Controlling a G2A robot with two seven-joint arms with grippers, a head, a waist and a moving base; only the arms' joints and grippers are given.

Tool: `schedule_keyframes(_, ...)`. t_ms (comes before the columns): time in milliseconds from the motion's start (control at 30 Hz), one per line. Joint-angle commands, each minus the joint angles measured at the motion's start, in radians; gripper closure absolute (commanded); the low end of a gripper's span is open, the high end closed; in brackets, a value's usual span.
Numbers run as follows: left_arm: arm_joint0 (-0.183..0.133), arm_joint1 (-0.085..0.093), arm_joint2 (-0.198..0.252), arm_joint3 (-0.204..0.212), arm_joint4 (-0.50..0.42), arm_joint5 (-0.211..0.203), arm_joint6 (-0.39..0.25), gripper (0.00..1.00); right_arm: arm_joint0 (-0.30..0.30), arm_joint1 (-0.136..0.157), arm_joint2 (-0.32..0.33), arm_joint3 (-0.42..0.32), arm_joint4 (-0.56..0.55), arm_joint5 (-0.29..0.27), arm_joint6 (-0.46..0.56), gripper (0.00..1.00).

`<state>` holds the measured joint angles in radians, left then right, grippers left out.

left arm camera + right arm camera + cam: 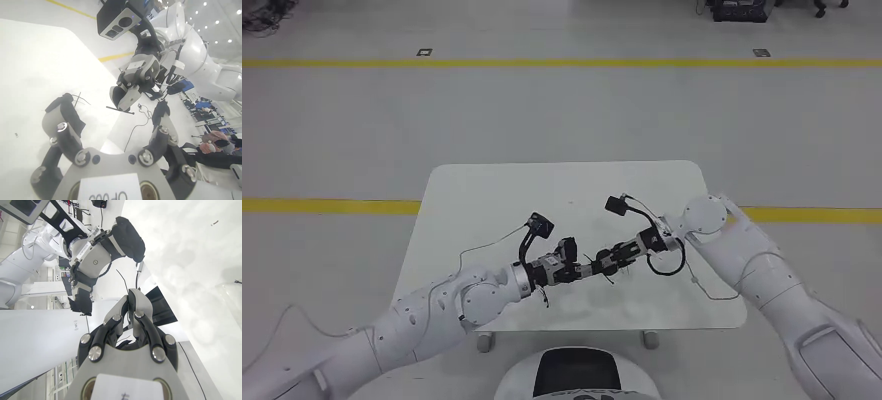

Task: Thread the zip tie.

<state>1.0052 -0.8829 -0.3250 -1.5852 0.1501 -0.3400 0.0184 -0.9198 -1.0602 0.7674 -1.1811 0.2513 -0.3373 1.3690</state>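
Above table [542,190], zip tie [122,279] pinched crosswise in right hand [129,297]

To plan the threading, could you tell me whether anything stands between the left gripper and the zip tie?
Nothing visible does: the open left gripper faces the zip tie, pinched in the right gripper, with only air between.

the two arms angle inward, wrists nearly tip to tip; left gripper [580,266] splayed wide, right gripper [130,298] pinched tight on a zip tie [123,281].
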Motion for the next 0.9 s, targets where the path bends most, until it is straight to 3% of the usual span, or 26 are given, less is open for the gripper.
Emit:
schedule_keyframes(0,0.008,-0.001,-0.006,-0.017,-0.034,0.000,-0.011,0.00,-0.003,0.001,0.006,0.005,0.015,-0.002,0.004,1.00)
schedule_keyframes(167,0.022,0.002,-0.026,-0.043,-0.098,0.000,-0.046,0.00,-0.004,0.003,0.012,0.009,0.071,-0.003,0.021,1.00)
schedule_keyframes(533,0.056,0.011,-0.072,-0.045,-0.108,0.000,-0.064,0.00,0.015,0.015,-0.018,0.013,0.127,-0.003,0.021,1.00)
schedule_keyframes(600,0.061,0.011,-0.078,-0.045,-0.106,0.000,-0.065,0.07,0.018,0.017,-0.022,0.013,0.130,-0.003,0.021,1.00)
schedule_keyframes(733,0.071,0.011,-0.090,-0.047,-0.106,0.000,-0.068,0.10,0.025,0.020,-0.037,0.015,0.133,-0.003,0.021,1.00)
schedule_keyframes(800,0.075,0.010,-0.095,-0.050,-0.106,0.000,-0.073,0.16,0.029,0.021,-0.046,0.017,0.135,-0.003,0.021,1.00)
schedule_keyframes(867,0.077,0.008,-0.099,-0.051,-0.107,0.000,-0.077,0.29,0.034,0.021,-0.054,0.021,0.141,-0.003,0.021,1.00)
